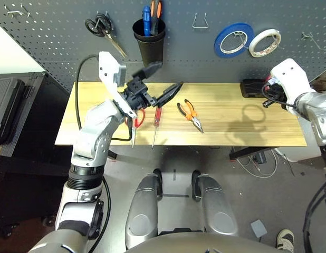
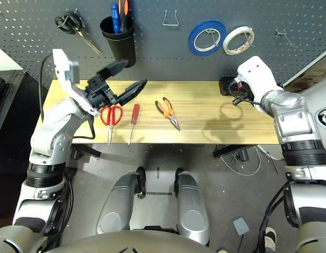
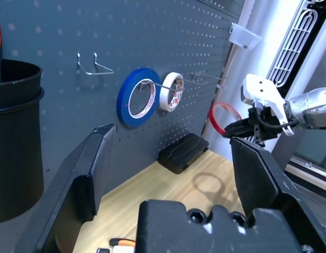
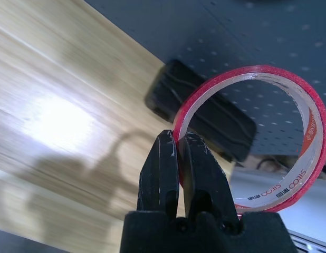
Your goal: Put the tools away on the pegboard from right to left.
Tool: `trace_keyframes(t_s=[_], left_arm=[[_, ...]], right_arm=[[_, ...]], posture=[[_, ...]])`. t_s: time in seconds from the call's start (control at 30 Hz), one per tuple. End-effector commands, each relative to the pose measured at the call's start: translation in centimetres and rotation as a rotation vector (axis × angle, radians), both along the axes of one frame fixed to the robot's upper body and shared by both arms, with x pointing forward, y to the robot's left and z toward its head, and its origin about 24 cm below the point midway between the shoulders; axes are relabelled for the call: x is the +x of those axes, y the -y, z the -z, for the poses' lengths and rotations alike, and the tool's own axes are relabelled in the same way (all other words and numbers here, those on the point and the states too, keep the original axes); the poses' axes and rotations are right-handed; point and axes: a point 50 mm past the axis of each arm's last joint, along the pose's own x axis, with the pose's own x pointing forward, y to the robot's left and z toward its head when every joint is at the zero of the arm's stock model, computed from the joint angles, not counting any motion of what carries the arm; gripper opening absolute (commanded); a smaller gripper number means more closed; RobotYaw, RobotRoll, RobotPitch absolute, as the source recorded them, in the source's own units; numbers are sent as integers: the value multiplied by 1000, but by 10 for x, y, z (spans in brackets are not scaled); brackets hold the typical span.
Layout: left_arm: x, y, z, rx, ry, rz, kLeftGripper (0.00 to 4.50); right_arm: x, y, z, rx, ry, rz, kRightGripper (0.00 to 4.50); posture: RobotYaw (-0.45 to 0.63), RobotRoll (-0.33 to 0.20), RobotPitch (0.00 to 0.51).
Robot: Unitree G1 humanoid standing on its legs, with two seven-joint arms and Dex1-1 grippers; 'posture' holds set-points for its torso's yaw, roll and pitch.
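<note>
A: What does the right gripper (image 4: 178, 153) have?

B: Its two black fingers are pinched tight on the wall of the thin red tape ring (image 4: 281, 132), one finger inside the ring and one outside. It holds the ring in the air above the right end of the pale wooden worktop (image 1: 231, 126), close in front of the large dark grey perforated pegboard (image 1: 205, 47). A flat black pad (image 1: 252, 87) lies at the worktop's back right corner, just beside the gripper.

A: And the left gripper (image 1: 162, 80)?

B: Spread wide, holding nothing. It hovers over the worktop's back edge, left of the middle, just below the black cup holder (image 1: 149, 42) on the pegboard.

A: Which tools lie on the worktop?

B: Three, left of centre. The red-handled scissors (image 2: 111, 117) are nearest the left edge, blades pointing to the front edge. Just to their right lies the slim red-handled screwdriver (image 2: 133, 119), tip also toward the front. The orange-and-black-handled pliers (image 2: 166, 110) lie near the middle, apart from the screwdriver, jaws toward the front.

A: What hangs on the pegboard?

B: Black-handled scissors (image 1: 102, 29) hang on a hook at the left. Blue and orange handles stand in the cup holder. A bare metal hook (image 1: 200, 22) sits right of the cup, then a blue tape roll (image 1: 233, 39) and a white tape roll (image 1: 265, 42), each on a hook.
</note>
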Motion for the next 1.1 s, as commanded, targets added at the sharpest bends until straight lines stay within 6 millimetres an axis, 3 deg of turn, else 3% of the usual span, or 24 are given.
trace_keyframes(t_s=[0.03,0.27,0.47,1.1], left_arm=[[-5,4,2,11,-11,21,4500],[-11,25,-3,65,20,91,4500],[-9,29,-1,99,25,121,4500],[-4,27,11,124,28,126,4500]], right_arm=[[-4,6,-10,-16,25,22,52],[-9,8,-38,-62,147,-16,52],[-9,13,-55,-63,254,13,52],[9,53,-64,-28,349,233,52]], posture=[[-76,0,212],[-80,0,219],[-92,0,219],[-87,0,214]])
